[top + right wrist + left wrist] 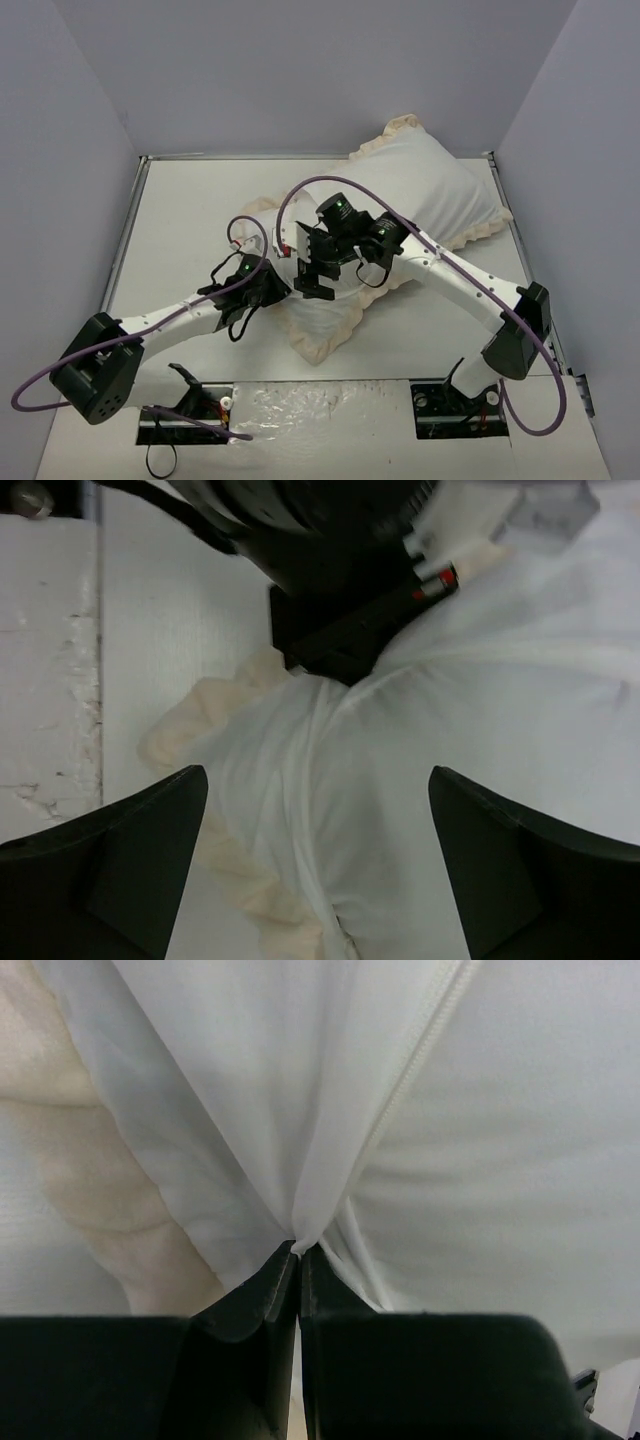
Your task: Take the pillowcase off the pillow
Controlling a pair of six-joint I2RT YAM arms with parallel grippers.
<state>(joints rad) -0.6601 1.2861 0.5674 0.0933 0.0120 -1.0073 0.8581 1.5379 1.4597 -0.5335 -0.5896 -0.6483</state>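
Currently | left end effector [298,1250] pinches fold of cream-frilled white fabric pillowcase [435,190] | right end effector [315,815] spread | risk: shallow pinch may slip

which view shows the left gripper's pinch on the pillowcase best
The left wrist view: the left gripper is shut on a fold of the white pillowcase. The top external view shows it small, the pinch hidden under the wrist. The right wrist view shows only its dark body against the fabric.

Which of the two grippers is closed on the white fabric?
The left gripper: its fingers are shut on a fold of the pillowcase. The right gripper has its fingers wide apart, holding nothing.
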